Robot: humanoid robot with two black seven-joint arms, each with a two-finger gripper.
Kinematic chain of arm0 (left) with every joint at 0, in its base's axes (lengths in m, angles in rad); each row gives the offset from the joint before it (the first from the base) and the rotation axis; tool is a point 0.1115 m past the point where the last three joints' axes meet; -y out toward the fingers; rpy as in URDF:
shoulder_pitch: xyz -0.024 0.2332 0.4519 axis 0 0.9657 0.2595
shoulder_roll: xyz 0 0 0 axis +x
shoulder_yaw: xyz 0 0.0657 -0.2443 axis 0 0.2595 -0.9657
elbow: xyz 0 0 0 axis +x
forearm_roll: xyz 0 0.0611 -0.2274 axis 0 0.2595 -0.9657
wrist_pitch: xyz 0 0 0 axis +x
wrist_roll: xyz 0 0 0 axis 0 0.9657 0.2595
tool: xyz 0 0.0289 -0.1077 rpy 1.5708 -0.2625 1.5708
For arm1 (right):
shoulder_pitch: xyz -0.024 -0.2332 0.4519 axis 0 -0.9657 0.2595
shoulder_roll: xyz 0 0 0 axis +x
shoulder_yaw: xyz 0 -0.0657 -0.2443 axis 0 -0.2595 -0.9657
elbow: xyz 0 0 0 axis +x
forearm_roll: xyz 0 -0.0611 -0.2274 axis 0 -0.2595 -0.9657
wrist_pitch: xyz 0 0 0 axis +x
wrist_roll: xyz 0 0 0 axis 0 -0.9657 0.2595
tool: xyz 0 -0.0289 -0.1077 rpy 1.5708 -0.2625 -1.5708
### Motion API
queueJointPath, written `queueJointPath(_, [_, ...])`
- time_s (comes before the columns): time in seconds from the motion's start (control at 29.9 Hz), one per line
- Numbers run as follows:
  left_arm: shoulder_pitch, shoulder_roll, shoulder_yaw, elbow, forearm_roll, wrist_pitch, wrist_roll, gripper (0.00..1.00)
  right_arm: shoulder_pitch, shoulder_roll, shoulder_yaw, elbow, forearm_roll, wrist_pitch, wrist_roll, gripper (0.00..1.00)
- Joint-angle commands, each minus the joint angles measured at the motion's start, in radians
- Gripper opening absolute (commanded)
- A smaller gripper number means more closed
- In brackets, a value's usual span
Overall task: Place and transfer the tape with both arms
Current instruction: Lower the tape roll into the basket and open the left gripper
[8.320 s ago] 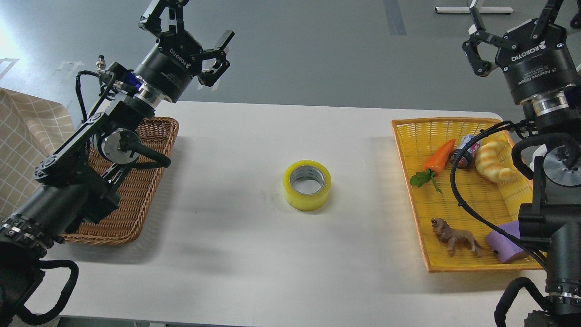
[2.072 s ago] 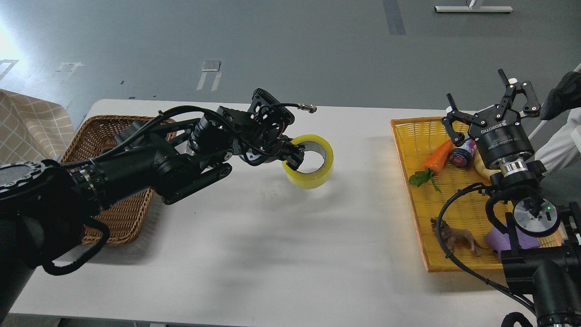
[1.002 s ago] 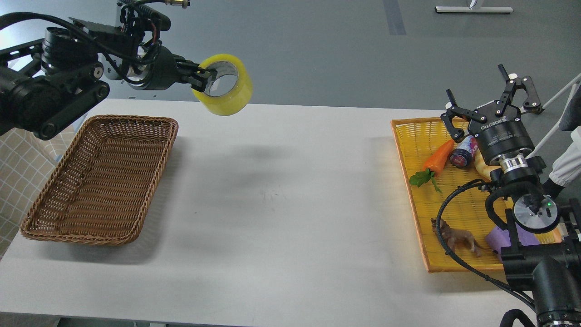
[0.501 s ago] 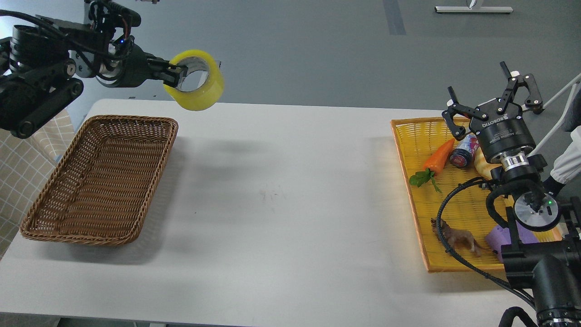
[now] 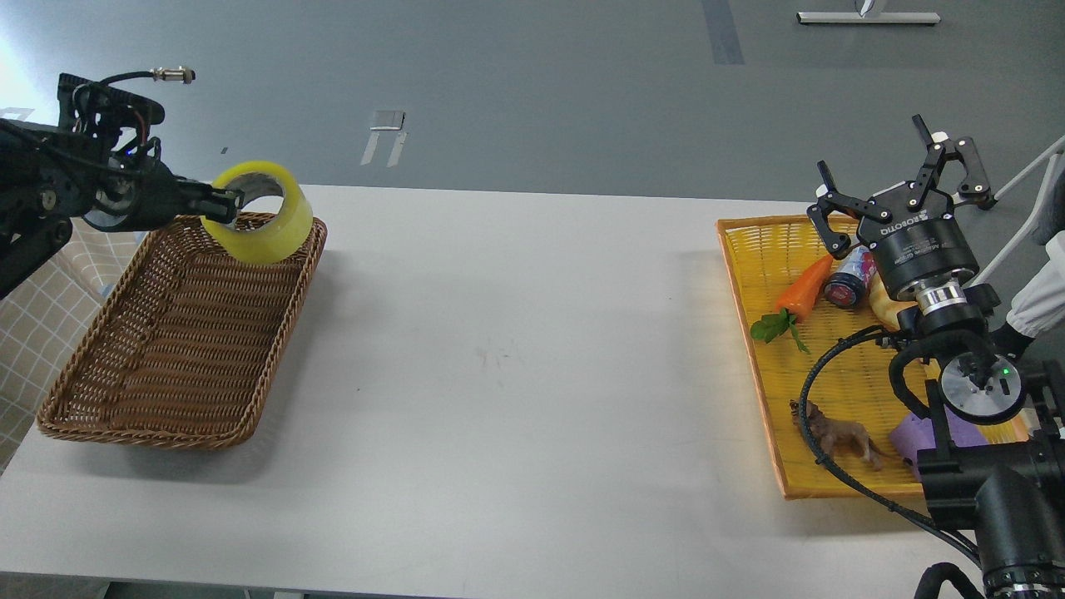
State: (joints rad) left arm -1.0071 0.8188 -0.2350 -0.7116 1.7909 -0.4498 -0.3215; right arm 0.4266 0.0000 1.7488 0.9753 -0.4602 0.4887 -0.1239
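The tape (image 5: 265, 218), a wide yellow roll with a grey-white core, hangs in my left gripper (image 5: 226, 200), which is shut on the roll's left wall. The roll is tilted and held above the far right corner of the brown wicker basket (image 5: 125, 366). My left arm reaches in from the left edge. My right gripper (image 5: 903, 187) is open and empty, fingers spread, raised over the far part of the yellow basket (image 5: 740, 274) at the right.
The yellow basket holds a toy carrot (image 5: 804, 285), a small can (image 5: 847, 279), a bread-shaped toy (image 5: 884, 306), a toy lion (image 5: 839, 433) and a purple block (image 5: 907, 436). The white table (image 5: 516, 366) lies between the baskets. A checked cloth (image 5: 25, 324) hangs at far left.
My left gripper has picked up the tape from the middle of the table and carried it left to over the brown basket's far corner. The right gripper has moved down.
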Motion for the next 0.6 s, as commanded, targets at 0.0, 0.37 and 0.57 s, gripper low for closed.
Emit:
queueJointPath(0.0, [0.021,0.002,0.0,0.035,-0.019,0.014,-0.016,0.0,-0.002,0.0,0.0,0.0,0.0,0.0,0.0,0.98])
queueJointPath(0.37, [0.116,0.002,0.014,0.11,-0.024,0.051,-0.025,0.0,-0.006,0.0,-0.002,0.0,0.0,0.0,0.0,0.98])
queueJointPath(0.57, [0.151,0.0,0.016,0.126,-0.024,0.062,-0.033,0.0,-0.008,0.0,-0.002,0.0,0.0,0.0,0.0,0.98])
